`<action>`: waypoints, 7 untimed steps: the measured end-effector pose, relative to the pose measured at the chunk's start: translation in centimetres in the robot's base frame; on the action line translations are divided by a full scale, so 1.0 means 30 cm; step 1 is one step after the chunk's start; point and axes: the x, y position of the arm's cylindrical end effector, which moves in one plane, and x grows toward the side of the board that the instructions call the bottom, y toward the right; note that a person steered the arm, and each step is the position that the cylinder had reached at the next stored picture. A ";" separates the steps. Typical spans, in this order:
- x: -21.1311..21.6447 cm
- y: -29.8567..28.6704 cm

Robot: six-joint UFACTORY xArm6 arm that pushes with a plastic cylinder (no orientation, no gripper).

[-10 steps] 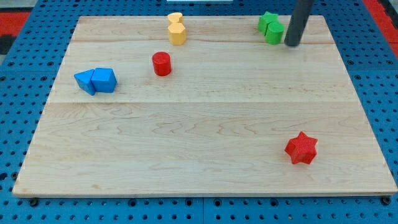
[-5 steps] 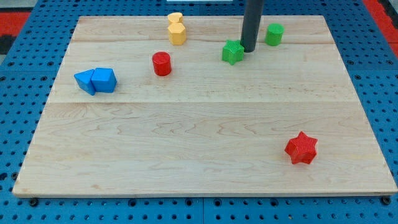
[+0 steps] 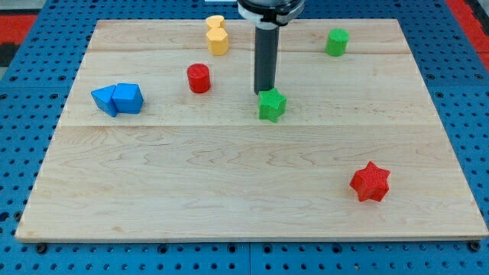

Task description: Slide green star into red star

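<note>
Camera view: my tip touches the green star from above; red star well apart, lower right.

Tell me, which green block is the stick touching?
The green star near the board's middle. My tip sits right at its upper edge. The other green block stands far off, near the view's top right.

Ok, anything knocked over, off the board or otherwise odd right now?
Nothing stands out. My tip sits just above the green star; the red star lies apart, toward the view's bottom right. Every block rests flat on the board.
</note>
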 end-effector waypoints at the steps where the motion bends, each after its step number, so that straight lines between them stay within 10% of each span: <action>1: 0.133 0.049; 2: 0.258 0.234; 4: 0.249 -0.075; 7: 0.423 0.234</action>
